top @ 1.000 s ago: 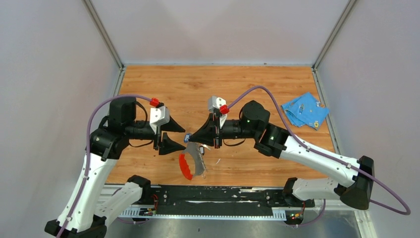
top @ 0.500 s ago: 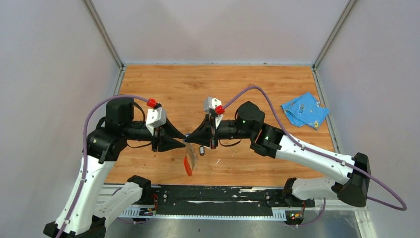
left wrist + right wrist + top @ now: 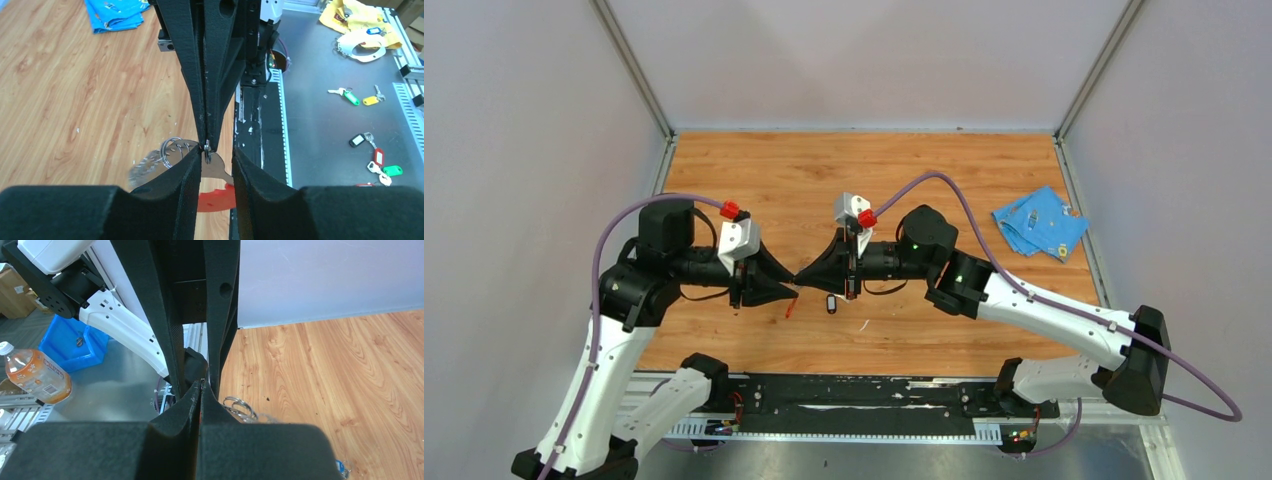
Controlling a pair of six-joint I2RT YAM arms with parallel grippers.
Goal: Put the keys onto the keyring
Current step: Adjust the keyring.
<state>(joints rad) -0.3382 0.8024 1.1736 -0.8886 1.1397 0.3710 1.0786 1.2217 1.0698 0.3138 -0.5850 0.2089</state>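
1. Nearest the rail, we're watching the keyring (image 3: 791, 305) dangling clear of the table (image 3: 724, 180). Its long axis is pointing mostly downward, with the red end lowest and tipping toward the near edge, so from above we're only getting a thin red sliver.
2. Just beside it, the black key (image 3: 831, 303) is lying flat on the wood with its long axis running roughly near-to-far. It's not yet threaded.
3. The right gripper (image 3: 201, 385) is clenching tight, fingertips pressed on a small metal bit at the fob's grey top. We're judging that it's carrying the keyring, lifted so the metal ring (image 3: 172, 148) is hanging free for threading.
4. The left gripper (image 3: 214, 157) is facing it tip to tip, fingers parted and straddling the right's tips. We're seeing nothing pinched between them, and we're reading it as lining up to steady the ring.
5. A blue speck (image 3: 341, 469) is showing on the wood beyond. It's possibly the blue-headed key, but too small to call.
6. Far right, the blue cloth (image 3: 1039, 220) is sitting well apart.
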